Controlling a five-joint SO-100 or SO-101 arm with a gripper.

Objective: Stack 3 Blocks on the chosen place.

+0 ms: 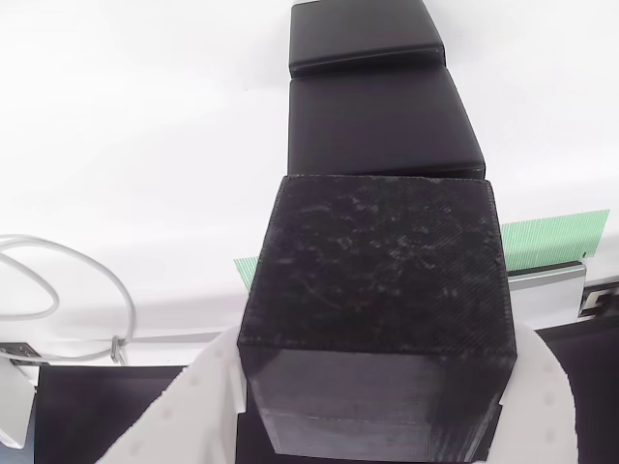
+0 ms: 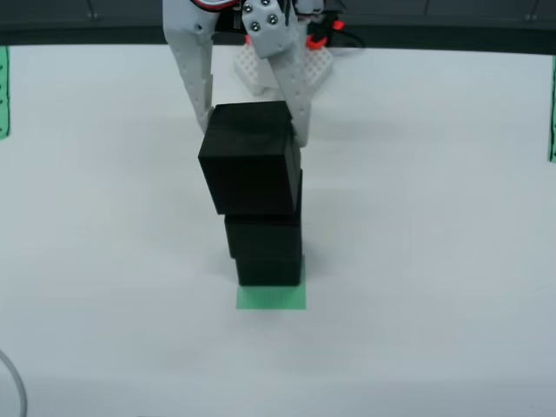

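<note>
- Final step: gripper [image 2: 252,130] pinches the third block [image 2: 252,165] atop two stacked blocks [image 2: 268,248] on the green square [image 2: 271,298].
- Next: nudge toward 3 o'clock, then release.

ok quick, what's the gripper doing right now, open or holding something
Gripper: closed on the top black block, holding it on or just above the two stacked blocks on the green square.
</note>
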